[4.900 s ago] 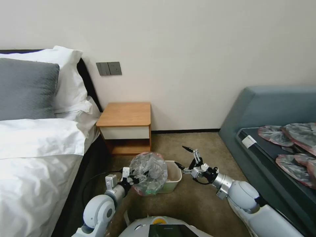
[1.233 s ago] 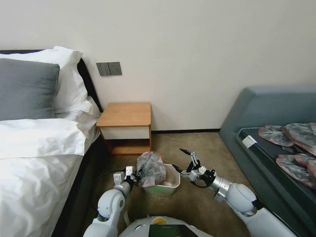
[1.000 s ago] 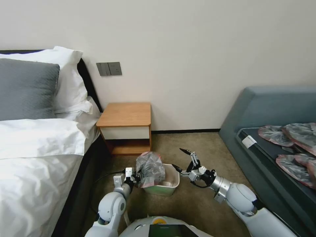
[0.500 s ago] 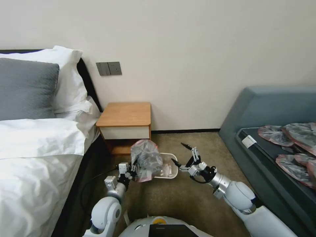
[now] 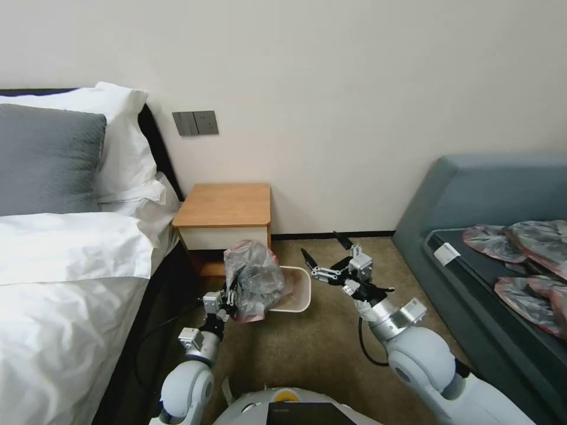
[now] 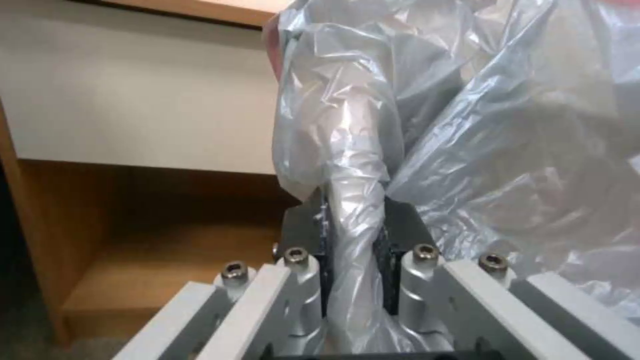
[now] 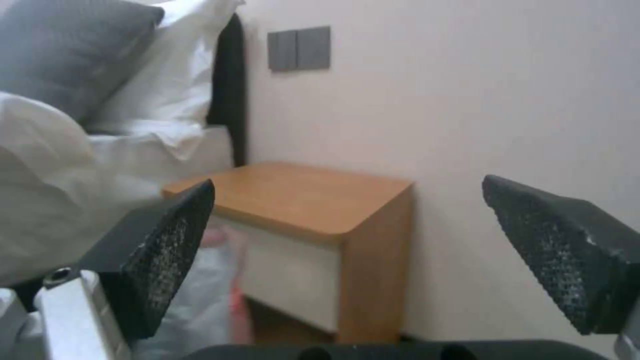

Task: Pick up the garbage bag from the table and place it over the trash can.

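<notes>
**Q:** Head view first: where does the garbage bag sit?

**A:** It hangs bunched and wrinkled from the left end effector, in front of the lower shelf of the tabletop unit. The film drapes against the near left part of the trash can, which lies tipped with its opening facing the camera, on the carpet just right of the bag. A pinkish-red rim shows at the bag's top and bottom edges.

**Q:** How is the left end effector holding it?

**A:** The left wrist view shows both pads closed tight on a twisted fold of the grey film; the rest of the bag billows above and beside them. The white drawer front and the shelf are behind.

**Q:** And the right end effector?

**A:** It is spread wide and holds nothing, raised above the carpet just right of the trash can's rim, apart from it. From the right wrist view its two dark fingertips frame the tabletop, the bed and the wall switches.

**Q:** Anything else nearby?

**A:** Flat grey-pink bags lie piled on the sofa at the right.
</notes>
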### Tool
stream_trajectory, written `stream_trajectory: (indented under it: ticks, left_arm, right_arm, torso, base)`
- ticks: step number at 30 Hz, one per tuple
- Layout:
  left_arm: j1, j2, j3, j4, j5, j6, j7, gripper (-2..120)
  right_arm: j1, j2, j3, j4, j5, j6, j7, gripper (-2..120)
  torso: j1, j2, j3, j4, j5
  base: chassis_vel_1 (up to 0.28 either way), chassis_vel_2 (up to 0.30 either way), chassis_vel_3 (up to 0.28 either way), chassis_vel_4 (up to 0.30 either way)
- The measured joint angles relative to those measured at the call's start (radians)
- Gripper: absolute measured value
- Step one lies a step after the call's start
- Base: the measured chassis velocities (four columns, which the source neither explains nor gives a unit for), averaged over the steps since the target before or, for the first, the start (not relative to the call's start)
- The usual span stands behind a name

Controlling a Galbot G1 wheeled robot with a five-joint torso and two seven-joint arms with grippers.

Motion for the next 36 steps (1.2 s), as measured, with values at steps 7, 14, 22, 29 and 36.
stream_trajectory:
  ticks: [7,14,22,29,36]
  left_arm:
    - [-0.011,0.014,0.025,0.019,-0.016,-0.013,0.006,9]
    - [-0.020,0.025,0.025,0.028,-0.037,-0.026,0.008,9]
    - [-0.021,0.020,0.006,0.012,-0.053,-0.026,0.009,9]
    - [-0.020,0.015,-0.020,0.000,-0.059,-0.024,0.011,9]
    - [-0.022,0.019,-0.044,-0.008,-0.074,-0.021,0.013,9]
  right_arm:
    - [0.004,-0.014,-0.029,0.002,0.146,-0.075,-0.063,100]
    - [0.085,-0.053,-0.108,-0.056,0.258,-0.133,-0.128,100]
    - [0.286,-0.100,-0.233,-0.187,0.301,-0.142,-0.170,100]
    - [0.496,-0.081,-0.406,-0.297,0.321,-0.152,-0.167,100]
    - [0.615,-0.043,-0.499,-0.337,0.330,-0.158,-0.155,100]
  torso:
    - [0.000,0.000,0.000,-0.0001,0.0000]
    - [0.000,0.000,0.000,0.0000,0.0000]
    - [0.000,0.000,0.000,-0.0001,0.0000]
    - [0.000,0.000,0.000,-0.0003,-0.0001]
    - [0.000,0.000,0.000,0.0000,0.0000]
  base:
    - [0.000,0.000,0.000,0.000]
    - [0.000,0.000,0.000,0.000]
    - [0.000,0.000,0.000,0.000]
    - [0.000,0.000,0.000,0.000]
    - [0.000,0.000,0.000,0.000]
